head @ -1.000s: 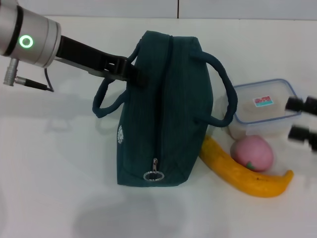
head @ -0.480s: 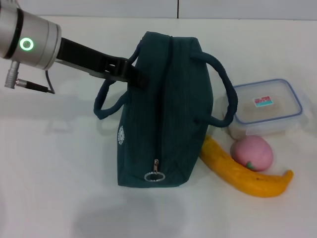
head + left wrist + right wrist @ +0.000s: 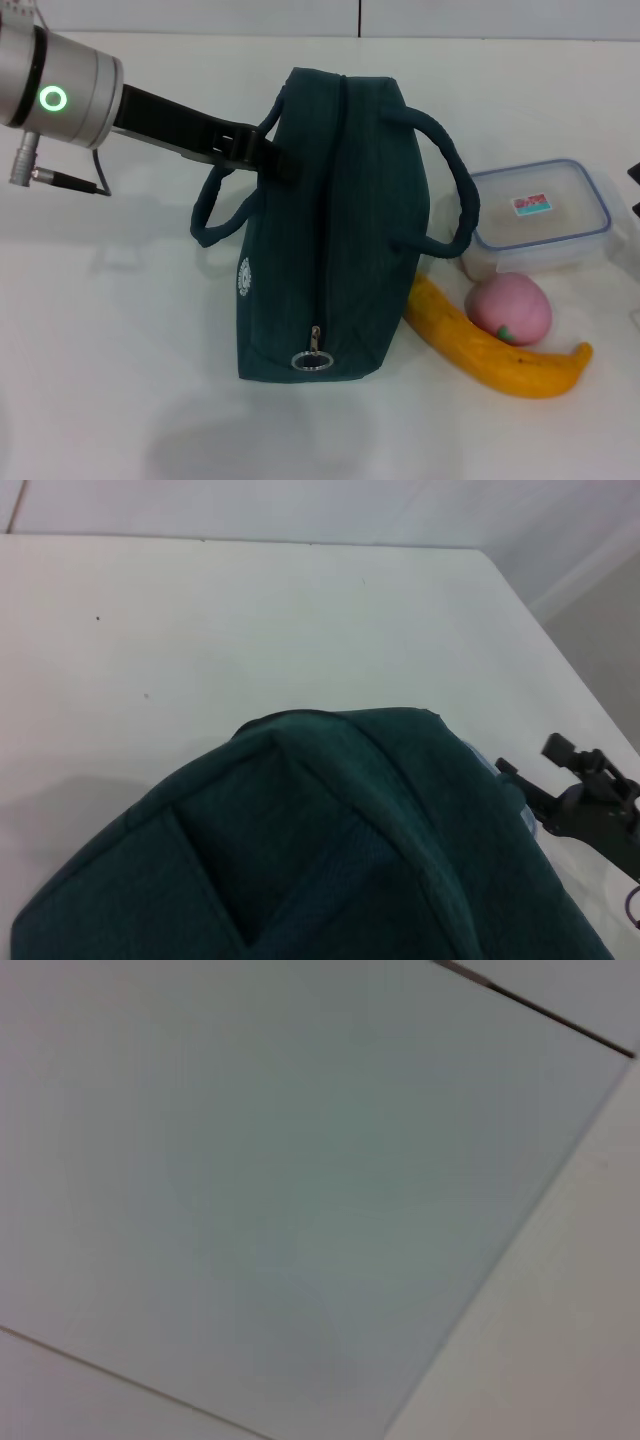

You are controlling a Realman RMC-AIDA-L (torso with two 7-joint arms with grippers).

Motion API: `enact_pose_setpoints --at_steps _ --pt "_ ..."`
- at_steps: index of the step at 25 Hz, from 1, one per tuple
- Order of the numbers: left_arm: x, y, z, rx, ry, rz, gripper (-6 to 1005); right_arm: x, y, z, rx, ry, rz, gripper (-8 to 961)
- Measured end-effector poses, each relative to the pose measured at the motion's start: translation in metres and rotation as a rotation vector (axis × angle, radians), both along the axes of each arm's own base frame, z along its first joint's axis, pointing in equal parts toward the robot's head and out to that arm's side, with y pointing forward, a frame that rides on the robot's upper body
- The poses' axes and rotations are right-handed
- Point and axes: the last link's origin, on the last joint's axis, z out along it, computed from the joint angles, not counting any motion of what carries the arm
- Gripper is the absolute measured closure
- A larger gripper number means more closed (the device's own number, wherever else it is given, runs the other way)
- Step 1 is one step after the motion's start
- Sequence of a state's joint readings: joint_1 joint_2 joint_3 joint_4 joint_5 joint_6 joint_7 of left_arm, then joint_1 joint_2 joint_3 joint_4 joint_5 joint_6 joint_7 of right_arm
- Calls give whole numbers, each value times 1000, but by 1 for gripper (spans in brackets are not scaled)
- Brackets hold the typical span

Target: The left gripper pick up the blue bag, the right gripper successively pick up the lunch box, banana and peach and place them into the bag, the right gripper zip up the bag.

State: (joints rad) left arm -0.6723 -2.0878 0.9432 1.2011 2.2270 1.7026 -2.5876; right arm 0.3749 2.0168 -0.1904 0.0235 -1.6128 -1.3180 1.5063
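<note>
Tabletop (image 3: 120, 400), white, carries everything here. The bag (image 3: 330, 230) sits at its middle, dark teal, its zipper running down the top seam with the ring pull (image 3: 310, 358) at the near end. One handle (image 3: 215, 205) loops out on the robot's left and the other handle (image 3: 455, 185) on the right.

The left arm reaches in from the far left, and the left hand (image 3: 262, 155) presses against the bag's upper left side just above the left handle; it looks clenched on the fabric or strap there, though I cannot tell for certain how its fingers stand. The lower part of its wrist view is filled by the bag's cloth (image 3: 330, 850).

The lunch box (image 3: 538, 215), clear with a blue-rimmed lid, lies to the right of the bag, touching the right handle. The banana (image 3: 490, 345) lies in front of the box, one end against the bag's lower right edge. The peach (image 3: 511, 308) rests between box and banana, touching the banana.

The right hand (image 3: 634, 175) barely shows at the right edge; it is open and empty.
</note>
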Motion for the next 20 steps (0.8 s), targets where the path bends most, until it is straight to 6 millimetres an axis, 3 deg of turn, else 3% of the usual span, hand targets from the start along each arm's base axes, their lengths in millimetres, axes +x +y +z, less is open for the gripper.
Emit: enact_pose_setpoints --at_steps 20 --pt "0 -3 -4 -16 1 -11 965 -14 14 -19 -93 -29 31 118"
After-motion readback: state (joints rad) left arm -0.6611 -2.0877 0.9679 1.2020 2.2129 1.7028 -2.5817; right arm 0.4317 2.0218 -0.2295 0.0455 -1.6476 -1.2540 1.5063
